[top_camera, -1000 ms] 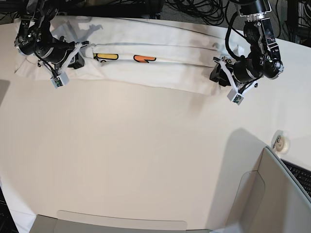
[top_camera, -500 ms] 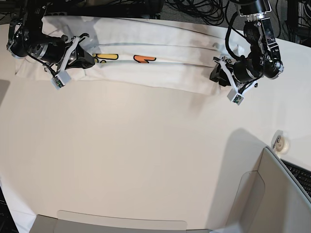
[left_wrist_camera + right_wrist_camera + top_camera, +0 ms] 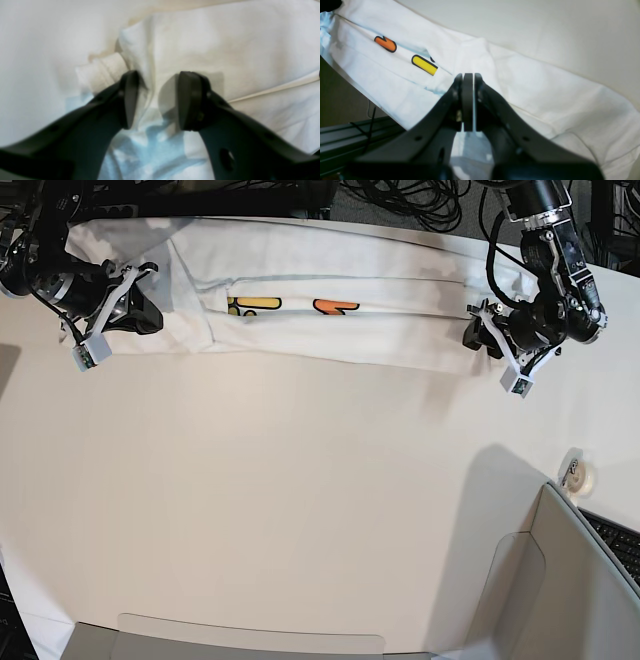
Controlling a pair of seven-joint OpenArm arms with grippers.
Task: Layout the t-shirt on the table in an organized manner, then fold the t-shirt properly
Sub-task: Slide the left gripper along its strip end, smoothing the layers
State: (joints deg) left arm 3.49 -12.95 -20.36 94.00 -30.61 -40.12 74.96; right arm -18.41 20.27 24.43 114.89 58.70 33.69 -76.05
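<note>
T-shirt point(image 3: 330, 320) lies as a long folded band along the bench's point(image 3: 300, 510) far edge. Left pincer point(image 3: 155, 100) gapes, empty; right pincer point(image 3: 467, 100) is pressed closed, seemingly empty. One-ended tugging might skew the fold.

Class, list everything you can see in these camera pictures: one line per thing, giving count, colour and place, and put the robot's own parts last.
t-shirt: one, white with yellow and orange print, folded into a long band along the far edge of the table.
table: one, matte white, fills most of the base view.
round object: one, cream, on the table near the right edge of the base view; too small to identify.
grey panel: one, grey, lower right corner.
keyboard: one, black, beside the panel.
cables: several, black, behind the table.
left gripper: one, black, fingers apart over the shirt's end.
right gripper: one, black, fingers shut, over the shirt.
</note>
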